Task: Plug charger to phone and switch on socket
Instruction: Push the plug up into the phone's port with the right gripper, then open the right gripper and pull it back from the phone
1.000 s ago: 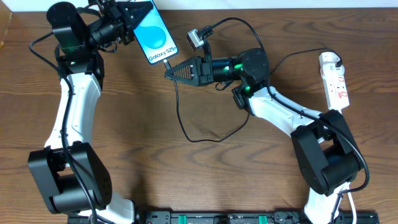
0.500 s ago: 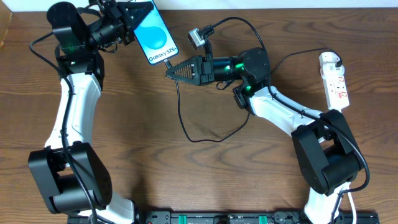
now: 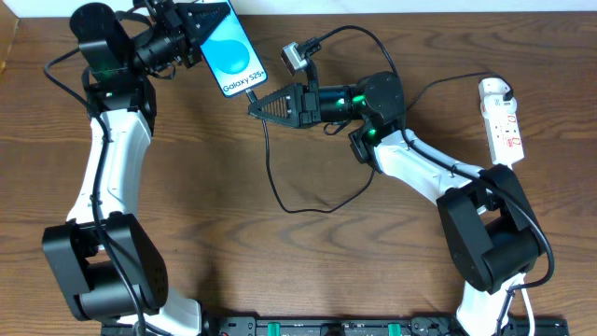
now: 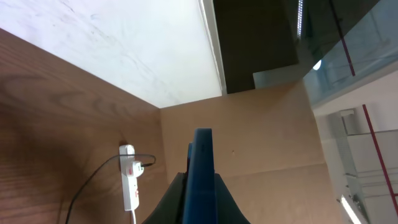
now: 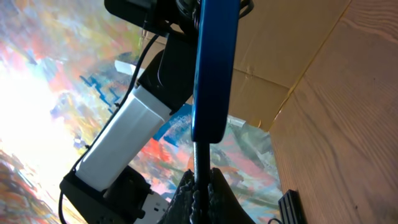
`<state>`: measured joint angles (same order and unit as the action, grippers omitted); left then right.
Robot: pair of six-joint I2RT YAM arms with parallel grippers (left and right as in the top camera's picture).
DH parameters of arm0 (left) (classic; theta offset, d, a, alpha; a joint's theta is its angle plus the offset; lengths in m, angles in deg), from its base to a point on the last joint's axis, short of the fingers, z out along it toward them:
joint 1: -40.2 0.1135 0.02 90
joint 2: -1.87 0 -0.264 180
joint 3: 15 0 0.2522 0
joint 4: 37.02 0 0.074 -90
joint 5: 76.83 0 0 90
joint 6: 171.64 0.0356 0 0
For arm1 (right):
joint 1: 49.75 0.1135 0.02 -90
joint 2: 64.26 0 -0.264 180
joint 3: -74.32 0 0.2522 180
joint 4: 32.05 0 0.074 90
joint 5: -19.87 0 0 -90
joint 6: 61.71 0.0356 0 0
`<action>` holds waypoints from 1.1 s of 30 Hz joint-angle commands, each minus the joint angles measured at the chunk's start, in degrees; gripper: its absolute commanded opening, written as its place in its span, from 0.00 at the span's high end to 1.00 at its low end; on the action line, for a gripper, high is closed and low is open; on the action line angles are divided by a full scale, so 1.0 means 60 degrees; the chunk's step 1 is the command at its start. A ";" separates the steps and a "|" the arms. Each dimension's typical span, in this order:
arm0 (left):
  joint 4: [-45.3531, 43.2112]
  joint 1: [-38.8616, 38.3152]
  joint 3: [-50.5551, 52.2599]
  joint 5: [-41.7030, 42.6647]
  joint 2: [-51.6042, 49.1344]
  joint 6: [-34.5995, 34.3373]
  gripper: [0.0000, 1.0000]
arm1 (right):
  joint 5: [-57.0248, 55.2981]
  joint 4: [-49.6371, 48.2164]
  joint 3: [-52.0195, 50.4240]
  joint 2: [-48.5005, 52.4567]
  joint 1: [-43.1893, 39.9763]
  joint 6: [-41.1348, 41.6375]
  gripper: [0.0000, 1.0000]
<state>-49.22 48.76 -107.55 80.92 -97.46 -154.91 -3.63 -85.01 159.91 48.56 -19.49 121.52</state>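
The charger [image 3: 271, 173] is pinched near its tip by the right fingers [image 3: 255, 108], which are clamped narrow on the thin black cable. The rest of it trails behind them in a loose loop on the tabletop [image 3: 326, 271]. The phone [image 3: 230, 56] is raised off the tabletop and gripped at its far end by the left fingers [image 3: 199, 21]. Its near end sits directly ahead of the right fingers' tips. In the right wrist view the connector meets that near edge, but we cannot tell whether it is fully seated.

We judge the step in hand to be the insertion itself. To do it well, we line the cable up with the phone's long axis and push straight ahead without twisting, while the left fingers brace the phone against the push. We let go only once the tip sits flush. The socket [image 3: 505, 121] lies well behind the right fingers, past that arm's elbow, and its switch comes afterwards.
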 commanded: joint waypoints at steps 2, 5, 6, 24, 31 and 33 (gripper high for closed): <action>-0.0087 -0.0051 -0.0193 0.0652 0.0106 0.0029 0.93 | -0.1249 0.0047 0.0087 0.0000 -0.0007 0.0346 0.99; -0.0087 -0.0098 -0.0193 0.0794 0.0106 0.0033 0.93 | -0.1581 0.0069 0.0087 0.0000 -0.0007 0.0503 0.99; -0.0087 -0.0131 -0.0193 0.0841 0.0106 0.0036 0.93 | -0.1683 0.0084 0.0087 0.0000 -0.0007 0.0532 0.99; -0.0087 -0.0539 -0.0193 0.1282 0.0106 0.0244 0.93 | -0.2131 0.0801 0.0087 0.0000 -0.0044 0.0379 0.99; -0.0087 -0.0382 -0.0193 0.1144 0.0106 0.0495 0.92 | -0.1749 0.0732 0.0087 0.0000 -0.0047 0.0386 0.15; -0.0084 -0.0266 -0.0193 0.1118 0.0106 0.0590 0.93 | -0.1596 0.0463 0.0087 0.0000 -0.0047 0.0393 0.01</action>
<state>-49.22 45.96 -107.55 85.51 -97.48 -152.07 -12.09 -81.01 159.91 48.56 -19.49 124.16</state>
